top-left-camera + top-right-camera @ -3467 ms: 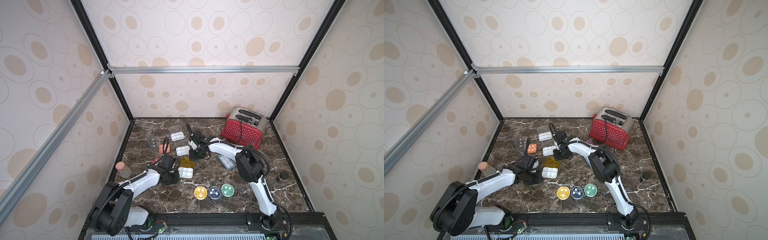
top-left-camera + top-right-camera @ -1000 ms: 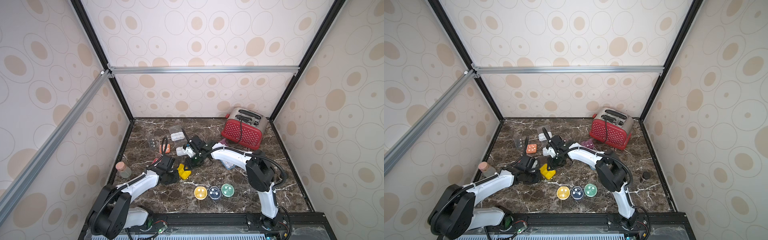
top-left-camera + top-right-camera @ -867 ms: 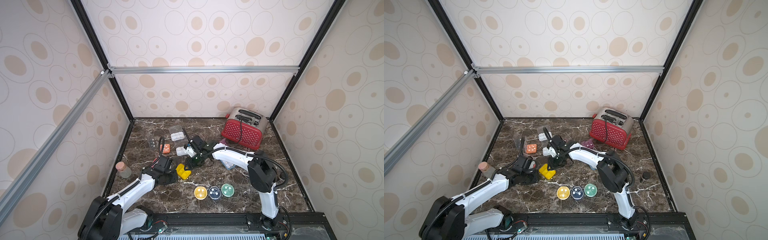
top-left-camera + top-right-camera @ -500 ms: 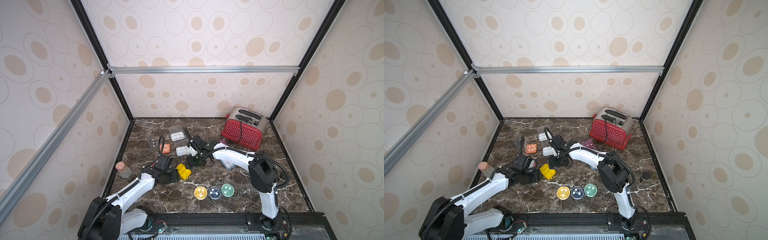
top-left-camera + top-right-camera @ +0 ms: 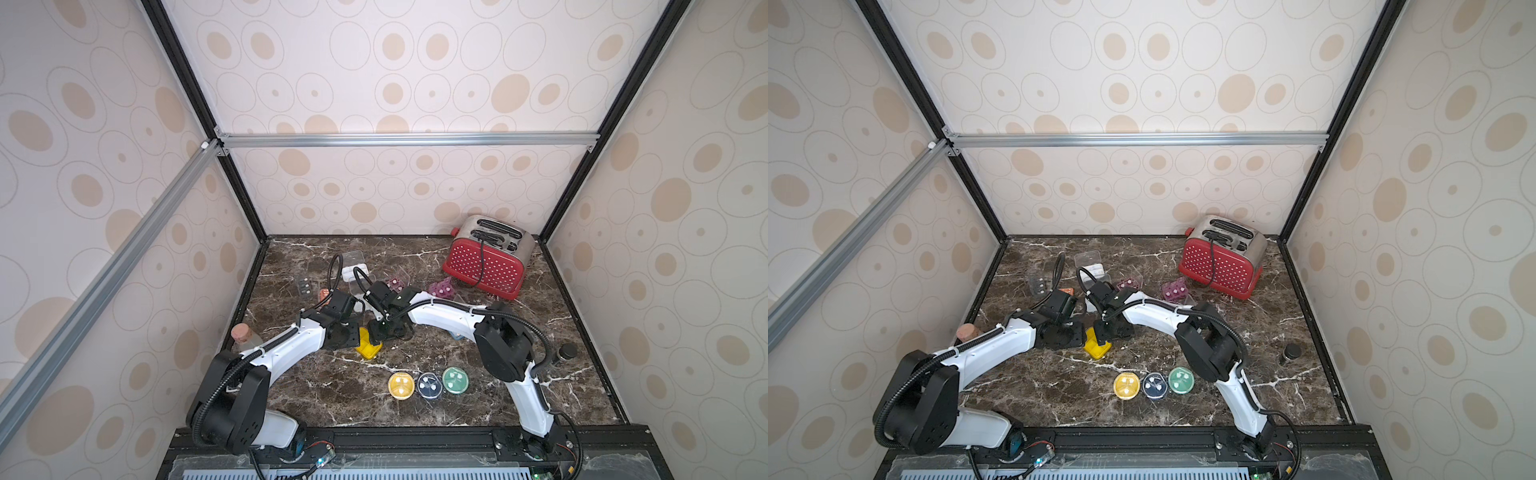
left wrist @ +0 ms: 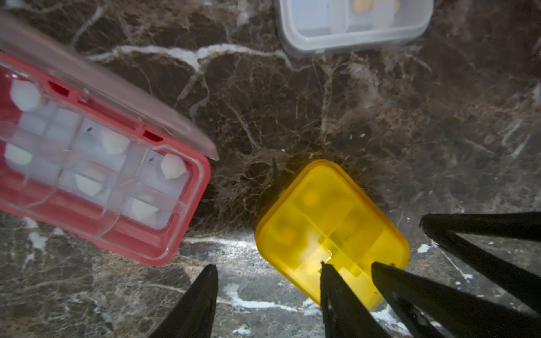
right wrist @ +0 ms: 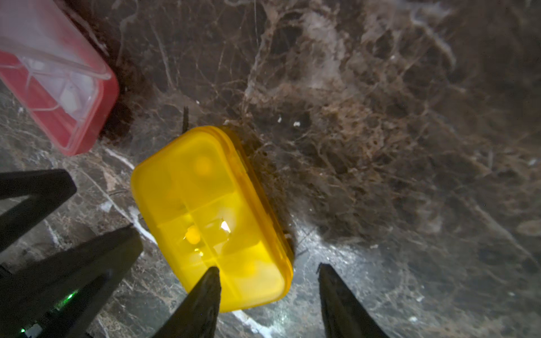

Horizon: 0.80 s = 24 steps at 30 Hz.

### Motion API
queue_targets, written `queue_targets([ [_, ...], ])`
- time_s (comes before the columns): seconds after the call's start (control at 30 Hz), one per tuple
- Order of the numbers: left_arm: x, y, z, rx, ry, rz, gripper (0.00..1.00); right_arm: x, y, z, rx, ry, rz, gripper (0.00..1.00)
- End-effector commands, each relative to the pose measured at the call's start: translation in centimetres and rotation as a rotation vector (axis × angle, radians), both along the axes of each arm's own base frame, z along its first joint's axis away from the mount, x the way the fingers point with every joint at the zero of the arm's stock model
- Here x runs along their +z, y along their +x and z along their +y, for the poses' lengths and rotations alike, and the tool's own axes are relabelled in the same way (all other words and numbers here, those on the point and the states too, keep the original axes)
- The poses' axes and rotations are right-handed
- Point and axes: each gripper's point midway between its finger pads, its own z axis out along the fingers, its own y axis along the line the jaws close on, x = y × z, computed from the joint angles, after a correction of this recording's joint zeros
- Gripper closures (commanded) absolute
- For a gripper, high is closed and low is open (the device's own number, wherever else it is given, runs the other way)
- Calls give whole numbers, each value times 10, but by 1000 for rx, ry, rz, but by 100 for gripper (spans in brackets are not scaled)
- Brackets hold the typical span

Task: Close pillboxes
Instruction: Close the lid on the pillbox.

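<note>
Flanking yellow pillbox [image 6: 330, 231], grippers [image 6: 267, 264] [image 7: 268, 266] part-open, empty

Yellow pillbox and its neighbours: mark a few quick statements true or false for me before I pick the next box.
1. The yellow pillbox lies shut on the table. True.
2. The right gripper is clamped on it. False: its jaws stand apart, gripping nothing.
3. The red pillbox has its clear lid raised. True.
4. The round pillboxes are stacked. False: three lie side by side in a row.
5. The left gripper is open. True.
</note>
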Motion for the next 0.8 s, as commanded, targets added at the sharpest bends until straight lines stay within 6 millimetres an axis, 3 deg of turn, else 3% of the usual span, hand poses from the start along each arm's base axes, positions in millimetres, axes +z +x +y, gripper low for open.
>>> queue_targets([
  [0.0,2,7,4,-15,42,-3,44,-3,0,-1,6,-31,3,44],
  [0.3,-10,3,2,-6,26,28,50,-13,-5,1,12,-40,37,49],
  [0.53,-32,-16,0,29,-29,80,56,-23,-13,-3,27,-84,49,58],
  [0.63,-40,-25,-1,40,-52,102,59,-26,-16,-8,30,-104,52,57],
  [0.77,-43,-32,3,39,-42,120,61,-16,-11,-9,35,-103,24,55],
])
